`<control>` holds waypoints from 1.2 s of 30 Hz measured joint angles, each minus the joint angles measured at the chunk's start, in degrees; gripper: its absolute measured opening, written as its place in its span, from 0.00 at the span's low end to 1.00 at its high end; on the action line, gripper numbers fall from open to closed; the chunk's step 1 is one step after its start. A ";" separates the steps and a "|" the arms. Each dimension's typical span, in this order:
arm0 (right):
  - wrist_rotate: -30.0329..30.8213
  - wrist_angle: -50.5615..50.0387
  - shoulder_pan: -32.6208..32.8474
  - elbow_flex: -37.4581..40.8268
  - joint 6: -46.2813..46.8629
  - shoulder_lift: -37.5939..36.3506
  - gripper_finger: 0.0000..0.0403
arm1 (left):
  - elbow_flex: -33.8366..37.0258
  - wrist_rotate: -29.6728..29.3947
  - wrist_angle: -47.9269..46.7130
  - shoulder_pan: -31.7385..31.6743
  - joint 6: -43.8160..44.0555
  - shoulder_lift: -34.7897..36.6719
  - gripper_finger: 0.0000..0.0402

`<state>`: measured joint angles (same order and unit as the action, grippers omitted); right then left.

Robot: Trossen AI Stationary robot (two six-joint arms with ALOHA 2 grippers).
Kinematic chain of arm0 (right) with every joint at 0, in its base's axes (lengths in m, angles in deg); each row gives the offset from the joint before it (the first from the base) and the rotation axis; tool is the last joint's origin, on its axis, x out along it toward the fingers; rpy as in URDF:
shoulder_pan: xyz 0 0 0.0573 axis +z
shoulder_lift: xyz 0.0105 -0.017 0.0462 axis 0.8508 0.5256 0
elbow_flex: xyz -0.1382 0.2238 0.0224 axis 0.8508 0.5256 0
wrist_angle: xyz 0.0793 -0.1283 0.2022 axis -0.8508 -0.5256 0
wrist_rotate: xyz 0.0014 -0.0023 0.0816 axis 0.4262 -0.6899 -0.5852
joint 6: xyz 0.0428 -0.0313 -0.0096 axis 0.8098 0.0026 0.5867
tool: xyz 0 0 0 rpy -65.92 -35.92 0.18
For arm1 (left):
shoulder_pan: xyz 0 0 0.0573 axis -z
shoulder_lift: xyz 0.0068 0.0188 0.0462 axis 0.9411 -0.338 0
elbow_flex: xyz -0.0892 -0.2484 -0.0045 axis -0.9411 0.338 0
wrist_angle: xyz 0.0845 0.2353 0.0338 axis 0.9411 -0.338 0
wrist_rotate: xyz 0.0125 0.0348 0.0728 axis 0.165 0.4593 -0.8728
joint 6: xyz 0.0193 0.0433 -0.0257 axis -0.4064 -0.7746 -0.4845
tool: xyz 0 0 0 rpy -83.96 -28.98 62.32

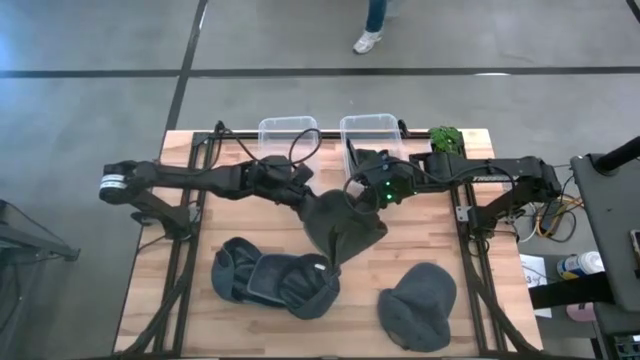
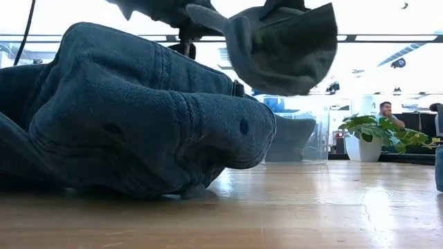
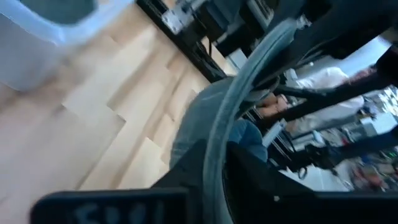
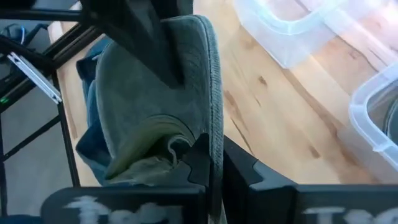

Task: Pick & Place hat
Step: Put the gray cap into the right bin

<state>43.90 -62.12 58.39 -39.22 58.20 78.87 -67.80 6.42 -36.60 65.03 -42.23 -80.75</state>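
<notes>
A dark grey-green hat (image 1: 345,230) hangs in the air over the middle of the table, between my two grippers; in the low view the hat (image 2: 284,48) is well clear of the wood. My left gripper (image 1: 312,195) comes at it from the table's left and my right gripper (image 1: 362,195) from the right. The right one is shut on its rim; the left one is opening to let go. A blue denim hat (image 1: 275,280) lies crumpled on the table below, and a grey beanie (image 1: 418,305) lies flat at the near right. My left gripper (image 3: 216,180) has the hat's ribbed rim (image 3: 219,140) standing on edge between its two fingers, being let go from the table's left, slanting a little downward. The hat hangs beyond the fingers, clear of the table. My right gripper (image 4: 214,168) pinches the hat's ribbed rim edge (image 4: 214,124) between its two fingers, slanting down from the table's right. The edge runs along the line of the fingers. The hat's body hangs slack beside and below them, lifted clear.
Two clear plastic bins (image 1: 288,135) (image 1: 372,130) stand at the table's far edge, with a small green plant (image 1: 445,137) to their right. Bare wood shows between the beanie and the denim hat (image 2: 138,117). A person's legs show beyond the table.
</notes>
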 joint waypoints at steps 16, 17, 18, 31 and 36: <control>27.57 1.34 -0.11 0.28 17.79 -8.04 0.03 | 0.02 -53.03 -15.03 13.27 -6.64 13.89 0.34; 28.73 2.12 -0.14 0.28 18.09 -8.55 0.03 | 0.02 -54.51 -15.11 14.11 -6.62 14.17 0.34; 29.86 2.90 -0.17 0.29 18.27 -8.96 0.03 | 0.19 -55.21 -15.19 14.83 -6.52 14.23 0.34; 40.29 26.10 -0.85 0.33 17.92 -10.61 0.03 | 10.14 -70.84 -3.45 19.47 4.65 14.12 0.34; 40.51 30.39 -0.92 0.48 17.66 -10.52 0.04 | 16.51 -64.01 25.77 19.54 -10.39 14.12 0.34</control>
<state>84.41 -31.73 57.47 -38.75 75.87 68.36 -51.29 -57.59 -10.83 84.57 -52.61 -66.63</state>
